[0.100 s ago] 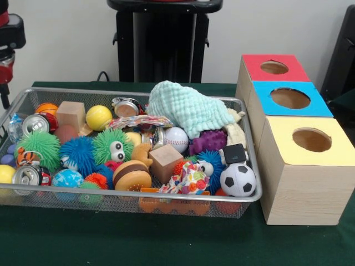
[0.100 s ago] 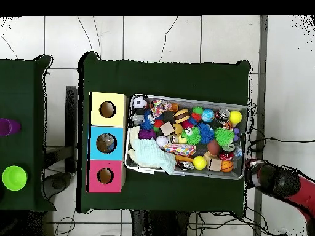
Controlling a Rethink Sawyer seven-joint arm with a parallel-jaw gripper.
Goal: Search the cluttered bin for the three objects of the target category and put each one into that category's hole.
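A wire mesh bin (image 1: 138, 197) (image 2: 184, 174) on the green table is packed with toys. In it lie a soccer ball (image 1: 238, 179) (image 2: 139, 102), a baseball (image 1: 177, 138), a yellow ball (image 1: 99, 117) (image 2: 199, 162), two wooden blocks (image 1: 165, 162), crushed cans (image 1: 34, 124), spiky balls (image 1: 77, 154), a toy hamburger (image 1: 132, 174) and a mint cloth (image 1: 186, 108) (image 2: 152, 153). Beside the bin stand three wooden boxes with round holes, topped red (image 1: 255, 62) (image 2: 93, 176), blue (image 1: 321, 102) (image 2: 95, 142) and yellow (image 1: 283, 130) (image 2: 95, 109). My gripper (image 2: 253, 173) hangs just outside the bin's corner on the side away from the boxes, holding nothing that I can see.
The red and black arm (image 1: 8, 44) (image 2: 280, 182) reaches in at the bin's far end from the boxes. In the overhead view a second dark table at the left carries a purple cup (image 2: 5, 127) and a green cup (image 2: 14, 177). Cables lie on the tiled floor.
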